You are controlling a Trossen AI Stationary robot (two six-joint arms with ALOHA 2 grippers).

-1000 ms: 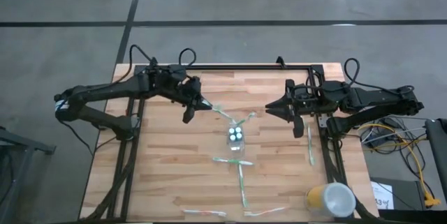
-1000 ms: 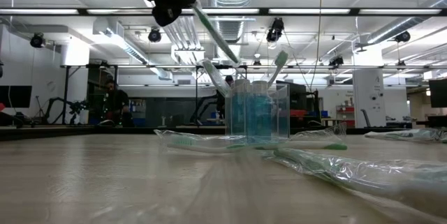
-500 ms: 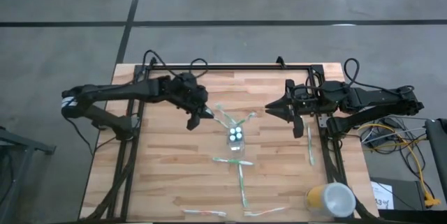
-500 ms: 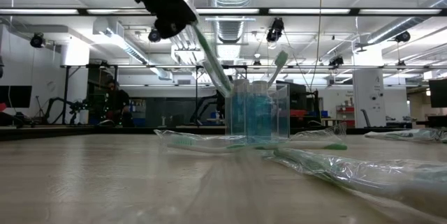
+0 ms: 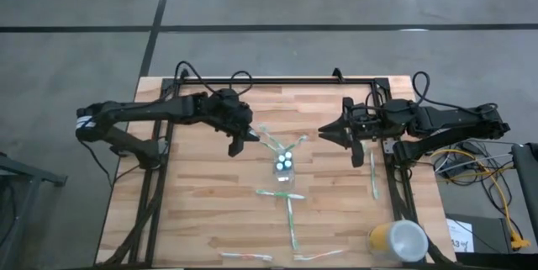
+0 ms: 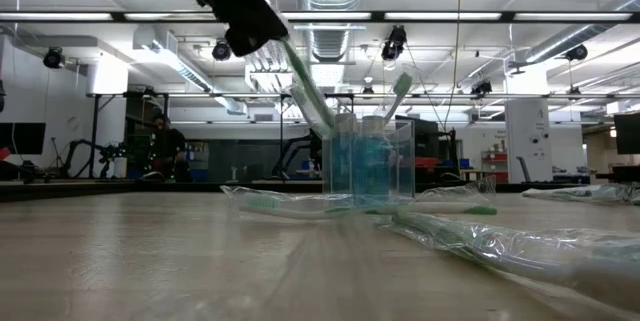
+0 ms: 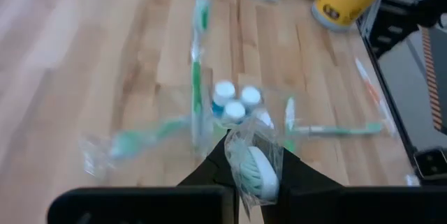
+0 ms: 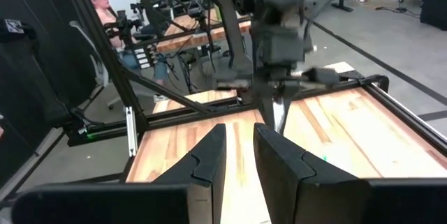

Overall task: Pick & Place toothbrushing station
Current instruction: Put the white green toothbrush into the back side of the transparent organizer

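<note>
The clear cup (image 5: 284,163) stands mid-table with four white-capped tubes (image 7: 234,102) in it. Two toothbrushes lean out of the cup. My left gripper (image 5: 241,141) hangs above and to the left of the cup, shut on a wrapped toothbrush (image 6: 305,86). This one slants down to the cup's rim; whether its lower end is inside, I cannot tell. My right gripper (image 5: 326,130) hovers to the right of the cup, pointing at it, its fingers (image 8: 209,154) a narrow gap apart with nothing between them. My left gripper pinches the wrapped toothbrush's upper end (image 7: 253,172) between its two fingers. The fingers slant down from the table's left toward the cup, roughly in line with the brush. The brush is off the table, tilted, and its lower end (image 6: 325,121) reaches the cup's rim.
Wrapped toothbrushes lie loose near the cup (image 5: 280,194) (image 5: 291,224), by the right edge (image 5: 372,176) and along the near edge (image 5: 246,256). A yellow cup (image 5: 397,240) stands at the near right corner. A black rail (image 5: 294,81) runs along the far edge. A person (image 8: 105,4) sits beyond the table.
My left gripper has moved down and toward the table's right, closer to the cup, still shut on the toothbrush. The brush has tipped steeper and its lower end has come down to the cup's rim.
</note>
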